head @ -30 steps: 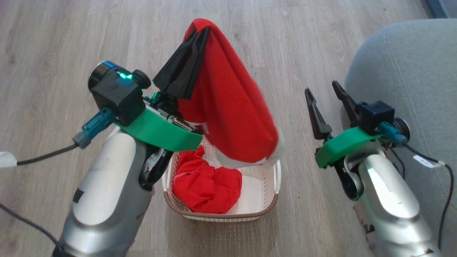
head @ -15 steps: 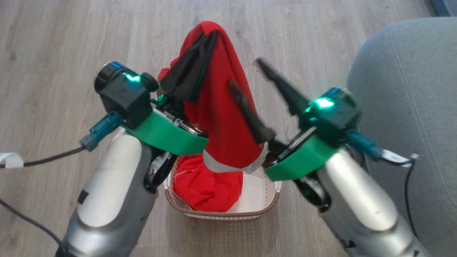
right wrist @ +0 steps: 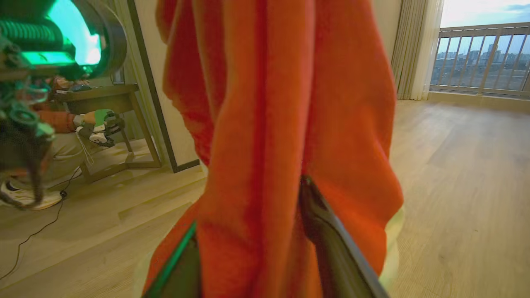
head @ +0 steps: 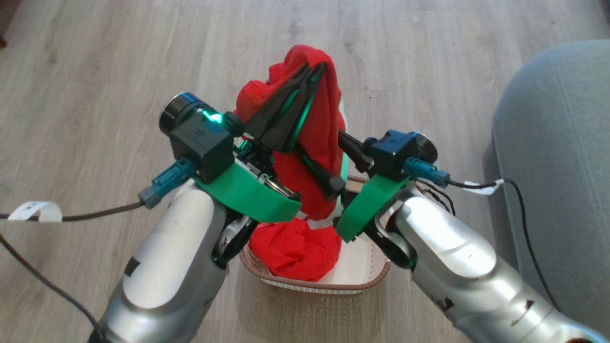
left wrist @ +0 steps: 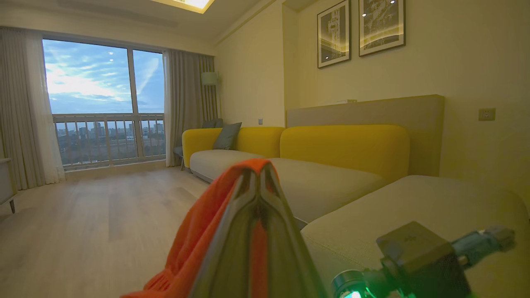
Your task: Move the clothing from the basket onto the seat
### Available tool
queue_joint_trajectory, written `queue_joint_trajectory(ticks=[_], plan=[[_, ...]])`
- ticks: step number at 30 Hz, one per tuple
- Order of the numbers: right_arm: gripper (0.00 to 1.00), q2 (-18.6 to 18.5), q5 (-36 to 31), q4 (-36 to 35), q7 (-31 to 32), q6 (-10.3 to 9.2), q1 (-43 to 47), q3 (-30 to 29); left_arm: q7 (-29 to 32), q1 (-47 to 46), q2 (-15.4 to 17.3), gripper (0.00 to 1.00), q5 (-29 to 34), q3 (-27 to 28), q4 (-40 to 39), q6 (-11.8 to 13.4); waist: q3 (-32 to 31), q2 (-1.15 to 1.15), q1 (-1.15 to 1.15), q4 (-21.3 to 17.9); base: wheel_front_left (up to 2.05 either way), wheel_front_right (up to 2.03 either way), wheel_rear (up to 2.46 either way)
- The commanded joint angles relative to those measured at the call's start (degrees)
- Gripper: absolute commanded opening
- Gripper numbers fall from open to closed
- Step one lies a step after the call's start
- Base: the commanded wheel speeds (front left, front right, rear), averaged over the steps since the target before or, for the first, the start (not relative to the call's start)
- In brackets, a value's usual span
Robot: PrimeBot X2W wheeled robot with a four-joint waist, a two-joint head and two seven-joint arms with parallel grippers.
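A: To the right of the small cream perforated plastic basket with the brown woven-look rim [head: 324,287], well apart from it, lies the big grey upholstered seat cushion [head: 557,143] — no red on the part that shows. So where's the clothing?

B: Split. One bright red soft garment with white trim [head: 326,119] hangs straight above the basket. A second crumpled red piece [head: 295,247] sits inside it, toward its left wall.

A: And the grippers?

B: The left gripper [head: 318,66], high above the basket, is clamped tight on the top fold of the hanging garment. The right gripper [right wrist: 248,203], lower and just over the basket's right rim, has its jaws apart with the hanging cloth between them — not pinching it, by my reading.

A: How to do this step well?

B: I'd close the right one squarely on a thick fold, clear of the left gripper. Then raise both together so the hem clears the rim before swinging away from the basket toward the seat cushion. A thin pinch may slip.

A: Against a second ago?

B: Then the right gripper stood open to the right of the basket, off the cloth, and the garment hung broader. The left clamp matches. The head camera has shifted too.
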Motion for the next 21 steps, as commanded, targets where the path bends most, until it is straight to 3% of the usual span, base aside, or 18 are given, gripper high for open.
queue_joint_trajectory(ticks=[1, 9, 10, 11, 12, 21], plan=[[0.0, 1.8, 0.6, -1.4, -0.4, -0.01, -2.2, 0.0, -0.5, -1.8, 0.3, 0.0, -0.4, 1.8, -1.6, -0.1, 0.2, 0.0, 0.0, 0.9, 0.0, 0.0, 0.0], [0.0, 2.1, 0.1, -3.5, -0.4, -0.01, -1.5, -2.9, -0.5, -1.0, 0.4, 0.0, -1.1, 2.4, -0.9, -0.1, 0.5, 0.0, 0.0, 2.3, 0.0, 0.0, 0.0], [0.0, 2.1, -0.2, -4.2, -0.4, -0.01, -1.2, -3.8, -0.5, -0.9, 0.4, 0.26, -1.2, 2.5, -0.8, -0.1, 0.6, 0.0, 0.0, 2.2, 0.0, 0.0, 0.0], [0.0, 2.1, -0.5, -4.9, -0.4, -0.01, -0.9, -4.7, -0.5, -0.9, 0.4, 0.77, -1.3, 2.7, -0.8, -0.1, 0.6, 0.0, 0.0, 2.2, 0.0, 0.0, 0.0], [0.0, 2.1, -0.8, -5.6, -0.4, -0.01, -0.6, -5.7, -0.5, -0.8, 0.5, 1.0, -1.2, 3.0, -0.7, -0.1, 0.7, 0.0, 0.0, 2.1, 0.0, 0.0, 0.0], [0.0, 1.1, -3.9, -11.7, -0.4, -0.01, 3.3, -16.5, -0.5, 0.9, 2.1, 1.0, -1.0, 4.7, 1.4, -0.1, 1.2, 0.0, 0.0, -0.4, 0.0, 0.0, 0.0]])
